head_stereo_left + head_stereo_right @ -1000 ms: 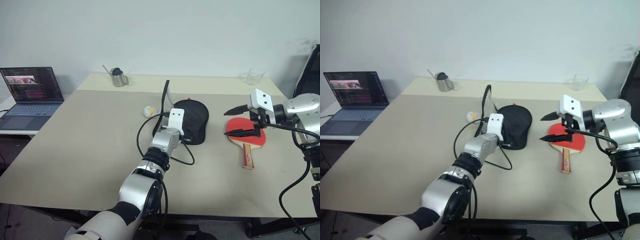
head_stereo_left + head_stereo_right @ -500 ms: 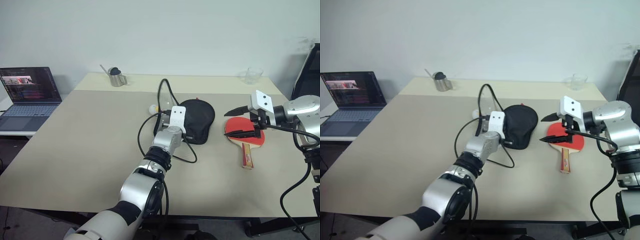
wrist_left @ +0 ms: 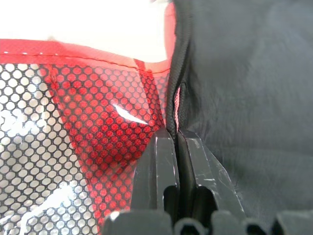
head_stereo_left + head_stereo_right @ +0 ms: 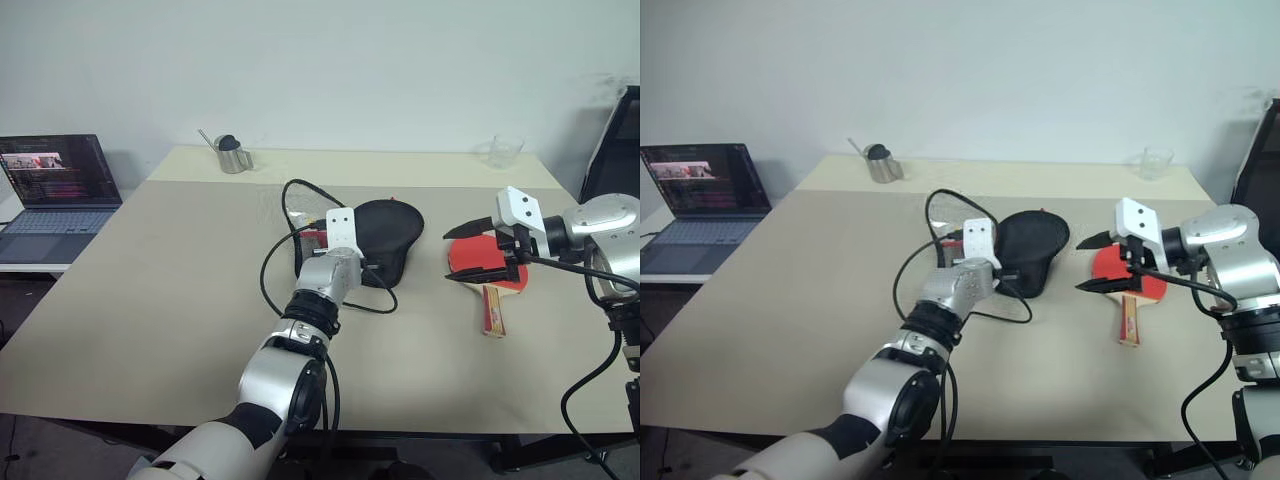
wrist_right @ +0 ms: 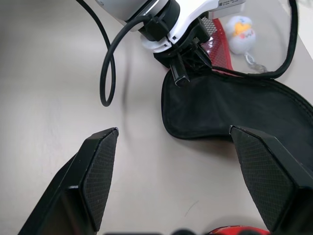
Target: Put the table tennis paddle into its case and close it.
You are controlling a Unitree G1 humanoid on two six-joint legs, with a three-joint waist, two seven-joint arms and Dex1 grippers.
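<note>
We logged, nearest first, our left gripper point(image 3: 176, 147), fingers pressed together and clenched on the black edging of the case point(image 4: 385, 235) where its red mesh side met its black side. The case lay at mid-table, black face up, its near edge lifted at our pinch.

To its right lay the table tennis paddle point(image 4: 487, 275), flat on the table point(image 4: 160, 290), red face up, pale handle pointing toward us, apart from the case. Above its face we held our right gripper point(image 4: 480, 248), jaws spread wide and grasping nothing.

Just beyond the case's left edge sat a small white ball keychain point(image 5: 240, 32).

At the far side we noted a metal cup point(image 4: 233, 155) on the left and a clear glass point(image 4: 506, 152) on the right. Off the table's left stood an open laptop point(image 4: 55, 195).
</note>
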